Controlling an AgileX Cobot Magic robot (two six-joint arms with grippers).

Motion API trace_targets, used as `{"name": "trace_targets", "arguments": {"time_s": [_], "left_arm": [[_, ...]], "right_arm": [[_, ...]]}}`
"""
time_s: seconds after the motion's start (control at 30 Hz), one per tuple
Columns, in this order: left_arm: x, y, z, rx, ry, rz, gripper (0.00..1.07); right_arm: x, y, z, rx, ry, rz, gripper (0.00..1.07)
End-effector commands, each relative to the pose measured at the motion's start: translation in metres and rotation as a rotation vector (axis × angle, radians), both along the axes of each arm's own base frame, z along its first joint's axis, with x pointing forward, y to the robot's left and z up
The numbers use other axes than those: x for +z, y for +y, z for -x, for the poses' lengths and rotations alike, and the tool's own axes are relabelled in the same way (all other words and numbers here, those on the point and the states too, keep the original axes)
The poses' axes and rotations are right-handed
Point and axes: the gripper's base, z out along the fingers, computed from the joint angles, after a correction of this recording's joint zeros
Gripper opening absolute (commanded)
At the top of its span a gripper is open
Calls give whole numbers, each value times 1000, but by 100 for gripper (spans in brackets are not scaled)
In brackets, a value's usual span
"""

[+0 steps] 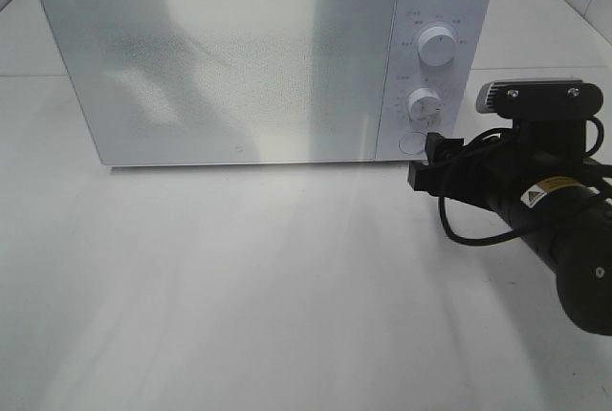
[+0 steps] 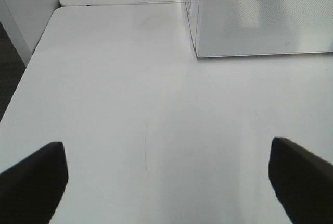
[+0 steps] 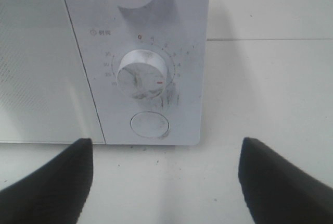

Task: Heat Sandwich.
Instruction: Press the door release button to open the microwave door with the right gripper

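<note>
Gripper at microwave controls, door shut

Right gripper (image 1: 427, 161) hangs with jaws spread and empty. Just ahead of its fingertips are the round button (image 3: 149, 125) and, above that, the lower dial (image 3: 141, 73) of the microwave (image 1: 220, 67). Left gripper (image 2: 166, 182) is likewise spread wide over bare table (image 2: 130, 104), with the oven's corner well ahead of it. No sandwich shows in any view; it may be behind the shut door, but that cannot be told. The step in hand appears to be working the controls: either pushing the button or straddling the dial and closing on it to turn. Dial scale reads 0 at top, then faint numerals; its small printed label is illegible. A yellow warning sticker (image 1: 543, 193) marks the right arm.
</note>
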Motion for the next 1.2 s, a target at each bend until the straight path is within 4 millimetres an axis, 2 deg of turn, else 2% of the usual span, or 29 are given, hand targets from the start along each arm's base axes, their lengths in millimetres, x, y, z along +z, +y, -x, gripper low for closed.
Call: {"name": "trace_targets", "arguments": {"time_s": [0.03,0.43,0.6,0.73,0.77,0.9,0.93,1.03,1.07,1.2], "left_arm": [[0,-1,4,-1,-33,8,101],[0,-1,4,-1,-33,8,101],[0,-1,4,-1,-33,8,101],[0,-1,4,-1,-33,8,101],[0,-1,4,-1,-33,8,101],[0,-1,4,-1,-33,8,101],[0,-1,4,-1,-33,8,101],[0,-1,4,-1,-33,8,101],[0,-1,4,-1,-33,8,101],[0,-1,4,-1,-33,8,101]], "right_arm": [[-4,4,2,-3,-1,23,75],[-9,6,4,6,23,19,75],[-9,6,4,-32,29,-87,75],[-9,6,4,-105,42,-307,75],[-9,6,4,-105,42,-307,75],[-9,7,4,-217,62,-633,75],[-9,7,4,-217,62,-633,75],[-9,7,4,-289,75,-845,75],[-9,7,4,-289,75,-845,75],[-9,7,4,-394,93,-1145,75]]}}
